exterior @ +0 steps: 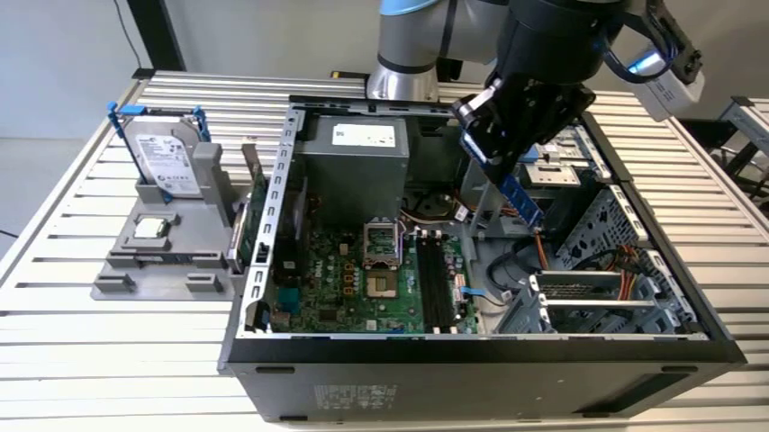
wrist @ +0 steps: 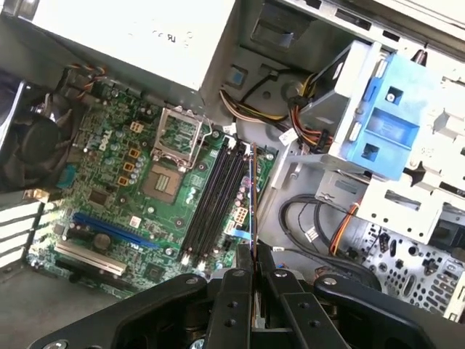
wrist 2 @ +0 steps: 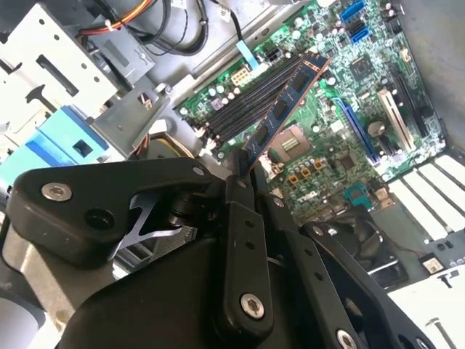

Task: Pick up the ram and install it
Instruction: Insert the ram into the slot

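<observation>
the gripper [exterior: 500, 167] is pinched shut on one end of the ram [exterior: 524, 205], fingers pressed on both flat faces of the stick. the ram is up in the air, hanging tilted out of the gripper above the open pc case [exterior: 258, 270], over the spot just to the exterior view's right of the black memory slots [exterior: 435, 279]. it's not seated in any slot.

in the second wrist view the ram [wrist 2: 280, 109] pokes out from the fingertips across the slots and the green motherboard [wrist 2: 363, 87], chips facing the camera. in the first wrist view you see it edge-on [wrist: 252, 196], lined up roughly along the slots and just beside them.

off to the exterior view's left, outside the case, a hard drive [exterior: 162, 162] in a blue frame stands upright on a gray stand [exterior: 180, 261], with a small square cpu chip [exterior: 150, 227] lying on the stand too.
</observation>
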You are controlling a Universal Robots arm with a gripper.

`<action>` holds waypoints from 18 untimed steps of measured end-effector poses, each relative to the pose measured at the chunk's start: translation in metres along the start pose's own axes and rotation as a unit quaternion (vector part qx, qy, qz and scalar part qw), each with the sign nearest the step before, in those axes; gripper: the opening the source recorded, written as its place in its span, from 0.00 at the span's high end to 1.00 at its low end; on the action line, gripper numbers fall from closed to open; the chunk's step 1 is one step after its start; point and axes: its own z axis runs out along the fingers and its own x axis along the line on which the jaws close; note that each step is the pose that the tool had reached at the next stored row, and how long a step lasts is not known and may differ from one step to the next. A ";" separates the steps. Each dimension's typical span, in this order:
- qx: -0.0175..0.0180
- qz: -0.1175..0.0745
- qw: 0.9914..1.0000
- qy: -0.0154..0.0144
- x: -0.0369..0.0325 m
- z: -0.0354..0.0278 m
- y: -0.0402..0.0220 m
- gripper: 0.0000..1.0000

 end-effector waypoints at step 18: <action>0.002 0.090 0.996 -0.004 0.0000 0.0013 0.0000 1.00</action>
